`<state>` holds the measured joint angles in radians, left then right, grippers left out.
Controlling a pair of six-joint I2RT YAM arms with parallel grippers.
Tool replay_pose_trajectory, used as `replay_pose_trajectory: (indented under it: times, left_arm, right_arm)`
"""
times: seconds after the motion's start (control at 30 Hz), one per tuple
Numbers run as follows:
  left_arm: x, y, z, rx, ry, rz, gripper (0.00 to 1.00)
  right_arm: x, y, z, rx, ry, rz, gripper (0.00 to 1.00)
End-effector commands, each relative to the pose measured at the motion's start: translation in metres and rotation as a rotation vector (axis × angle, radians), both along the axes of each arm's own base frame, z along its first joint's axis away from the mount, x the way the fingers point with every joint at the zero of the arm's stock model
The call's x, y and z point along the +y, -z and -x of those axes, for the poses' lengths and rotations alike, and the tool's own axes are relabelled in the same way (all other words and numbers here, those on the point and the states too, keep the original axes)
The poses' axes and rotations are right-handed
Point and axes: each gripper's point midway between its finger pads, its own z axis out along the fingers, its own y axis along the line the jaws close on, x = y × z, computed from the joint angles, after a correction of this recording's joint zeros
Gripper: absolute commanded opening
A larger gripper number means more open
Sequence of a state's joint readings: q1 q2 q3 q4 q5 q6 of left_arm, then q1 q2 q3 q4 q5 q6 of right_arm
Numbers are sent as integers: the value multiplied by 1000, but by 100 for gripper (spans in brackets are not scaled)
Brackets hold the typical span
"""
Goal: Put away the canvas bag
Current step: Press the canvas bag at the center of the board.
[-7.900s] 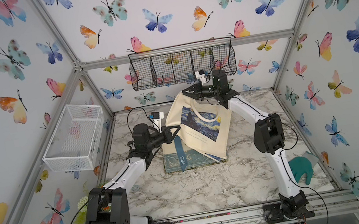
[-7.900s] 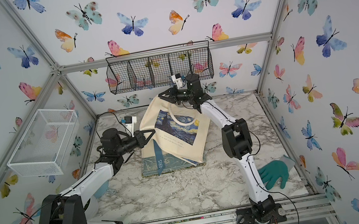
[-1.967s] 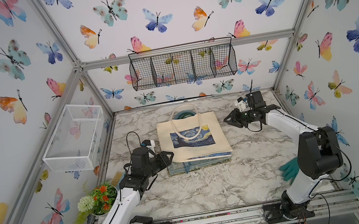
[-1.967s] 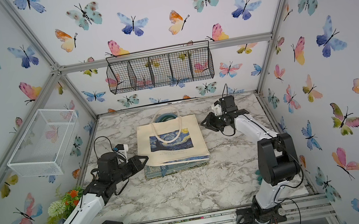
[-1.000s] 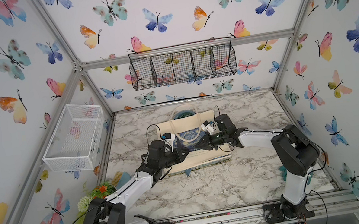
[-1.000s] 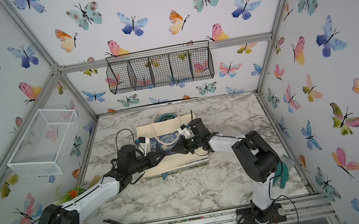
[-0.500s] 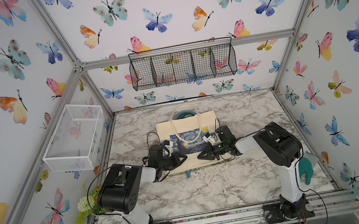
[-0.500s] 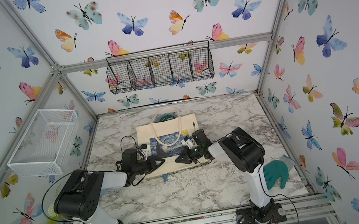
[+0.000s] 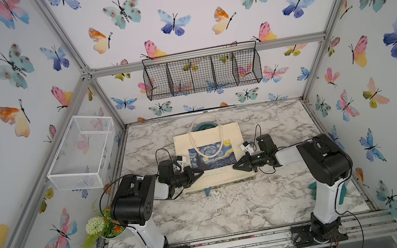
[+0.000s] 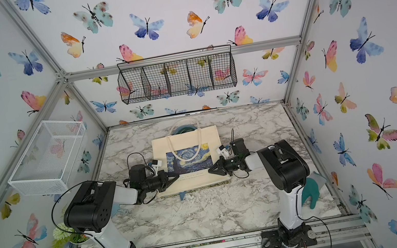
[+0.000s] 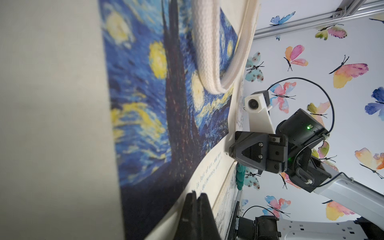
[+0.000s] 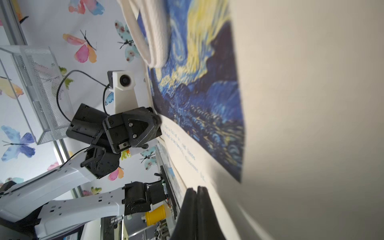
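Walls (image 9: 175, 20): white w/ watercolour butterflies, alu frame. Tabletop (image 9: 219, 213): grey-veined marble. Black wire basket (image 9: 202, 74) hangs on back wall at 12 o'clock; white mesh bin (image 9: 80, 154) at 9. Canvas bag (image 9: 207, 136) lies flat just past table ctr toward 12: cream cloth, blue-yellow swirling night-sky print (image 9: 211, 160), small text line under it, white handles (image 11: 205, 62) looped over the print. L gripper (image 9: 201, 173) clenched, tip at bag's 8 o'clock edge. R gripper (image 9: 235, 168) clenched, tip at its 4 o'clock edge.
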<state>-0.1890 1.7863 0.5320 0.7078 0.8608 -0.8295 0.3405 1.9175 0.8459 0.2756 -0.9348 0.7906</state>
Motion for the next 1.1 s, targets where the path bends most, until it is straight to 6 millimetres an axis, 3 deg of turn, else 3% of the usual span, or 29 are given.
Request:
replay_pose_trajectory:
  times: [0.0, 0.17, 0.33, 0.47, 0.53, 0.6, 0.77, 0.93, 1.07]
  left_arm:
    - [26, 44, 12, 134, -88, -95, 0]
    - [21, 25, 8, 77, -59, -60, 0]
    - [9, -31, -1, -56, -17, 26, 0]
    - [-5, -71, -12, -174, 35, -52, 0]
    - [-16, -83, -15, -225, 73, -123, 0]
    - [-27, -87, -19, -259, 101, -180, 0]
    - [-41, -63, -26, -213, 125, -220, 0]
    - [-25, -9, -21, -91, 89, -351, 0]
    - [-7, 25, -14, 1, 62, -504, 0]
  right_arm:
    - [-40, 41, 15, 138, 63, 144, 6]
    - [-38, 15, 4, 76, 49, 106, 6]
    - [-28, -46, -19, -54, 48, 23, 5]
    - [-23, -90, -39, -139, 67, -4, 5]
    - [-19, -99, -46, -164, 72, -19, 5]
    - [-13, -94, -52, -153, 68, -16, 5]
    - [17, -88, -60, -119, 49, -46, 4]
    - [37, -74, -72, -108, 97, 58, 3]
    - [36, -50, -79, -74, 191, 214, 1]
